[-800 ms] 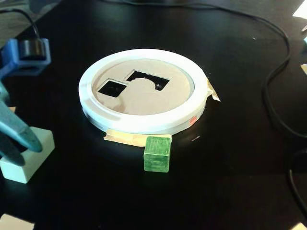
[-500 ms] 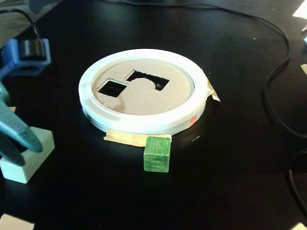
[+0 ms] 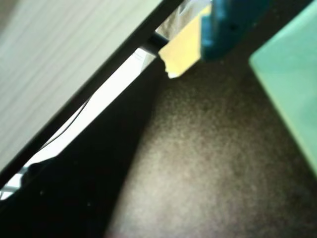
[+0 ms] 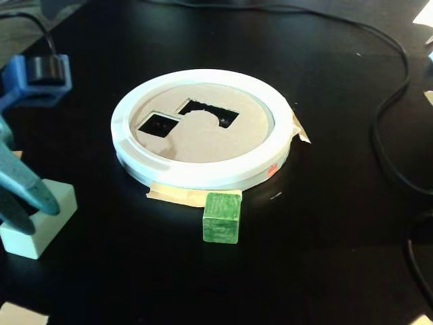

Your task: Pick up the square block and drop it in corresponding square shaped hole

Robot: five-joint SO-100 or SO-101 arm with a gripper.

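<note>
In the fixed view the square block [image 4: 222, 217], a small green cube, stands on the black table just in front of the white ring [image 4: 203, 172]. The ring frames a tan round panel holding the square shaped hole [image 4: 159, 124] at its left. My gripper [image 4: 39, 211] enters at the left edge, far left of the cube, its teal fingers [image 4: 27, 184] over a pale mint block [image 4: 42, 227]. The frame edge cuts off most of the gripper. The wrist view shows only one teal finger [image 3: 230, 25] and a corner of the mint block [image 3: 292, 94].
A larger notched cutout [image 4: 208, 113] lies right of the square hole. Tan tape [image 4: 177, 196] sticks out under the ring's front. A blue mount with a black cylinder [image 4: 39, 78] stands back left. Black cables [image 4: 385, 142] run along the right side.
</note>
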